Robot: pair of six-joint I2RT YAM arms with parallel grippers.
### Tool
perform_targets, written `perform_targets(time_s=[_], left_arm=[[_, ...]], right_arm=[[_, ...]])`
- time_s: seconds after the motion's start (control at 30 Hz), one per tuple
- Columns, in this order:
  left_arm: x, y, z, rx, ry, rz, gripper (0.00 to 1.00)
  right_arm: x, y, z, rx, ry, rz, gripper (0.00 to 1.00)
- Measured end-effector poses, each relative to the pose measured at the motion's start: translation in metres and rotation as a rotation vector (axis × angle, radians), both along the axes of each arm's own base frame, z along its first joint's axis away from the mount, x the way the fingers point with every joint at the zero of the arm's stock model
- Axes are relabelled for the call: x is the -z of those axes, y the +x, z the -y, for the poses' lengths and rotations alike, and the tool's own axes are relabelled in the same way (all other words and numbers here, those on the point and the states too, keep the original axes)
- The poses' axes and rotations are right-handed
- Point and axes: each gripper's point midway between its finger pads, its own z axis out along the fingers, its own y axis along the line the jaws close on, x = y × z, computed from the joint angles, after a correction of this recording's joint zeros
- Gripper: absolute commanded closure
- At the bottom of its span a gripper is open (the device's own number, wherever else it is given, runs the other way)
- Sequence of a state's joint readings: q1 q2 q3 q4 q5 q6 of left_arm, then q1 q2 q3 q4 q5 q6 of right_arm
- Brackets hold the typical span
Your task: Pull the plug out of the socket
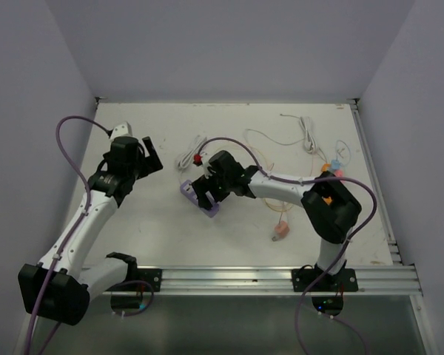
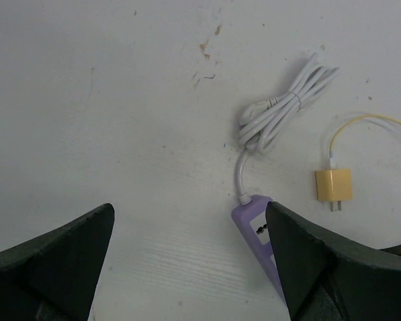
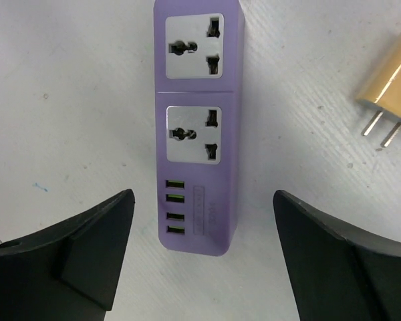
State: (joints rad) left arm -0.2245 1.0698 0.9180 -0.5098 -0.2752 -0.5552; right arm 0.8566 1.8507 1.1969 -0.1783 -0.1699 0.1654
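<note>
Right gripper (image 3: 202, 194), wide open and empty, hovers over the purple strip (image 3: 194, 100) at mid-table, both sockets bare, the yellow plug (image 3: 391, 87) lying free just beside it, left gripper (image 2: 189, 206) likewise open and empty; advisable: withdraw straight upward, nudging neither.

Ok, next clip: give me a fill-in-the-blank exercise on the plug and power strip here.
The power strip has ____ universal sockets, both empty.
Next to them sit ____ USB ports.
The yellow plug lies beside the strip with ____ bare prongs showing.
The right gripper hovers over the strip with its jaws ____.
Missing words: two; four; two; open.
</note>
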Motion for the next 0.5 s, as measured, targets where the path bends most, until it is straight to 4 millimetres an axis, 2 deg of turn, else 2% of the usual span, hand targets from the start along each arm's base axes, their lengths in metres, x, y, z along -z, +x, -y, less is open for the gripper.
perform_targets(time_s=[0.1,0.17,0.27,0.33,0.43,0.5], left_arm=[[0.002,-0.007,0.001,0.017,0.003,-0.020,0.01],[0.002,-0.012,0.001,0.032,0.009,-0.032,0.00],[-0.003,-0.019,0.001,0.055,0.012,-0.028,0.00],[-0.010,-0.024,0.001,0.069,0.014,-0.014,0.00],[-0.023,-0.029,0.002,0.092,0.012,0.020,0.00],[-0.029,-0.031,0.003,0.104,0.010,0.038,0.00]], right_arm=[[-0.015,0.001,0.004,0.012,-0.016,0.013,0.05],[-0.032,0.001,0.013,0.030,-0.034,0.029,0.03],[-0.068,0.003,0.032,0.082,-0.058,0.091,0.01],[-0.099,0.002,0.053,0.140,-0.075,0.150,0.01],[-0.132,-0.003,0.091,0.242,-0.111,0.211,0.01],[-0.145,-0.011,0.118,0.316,-0.142,0.232,0.01]])
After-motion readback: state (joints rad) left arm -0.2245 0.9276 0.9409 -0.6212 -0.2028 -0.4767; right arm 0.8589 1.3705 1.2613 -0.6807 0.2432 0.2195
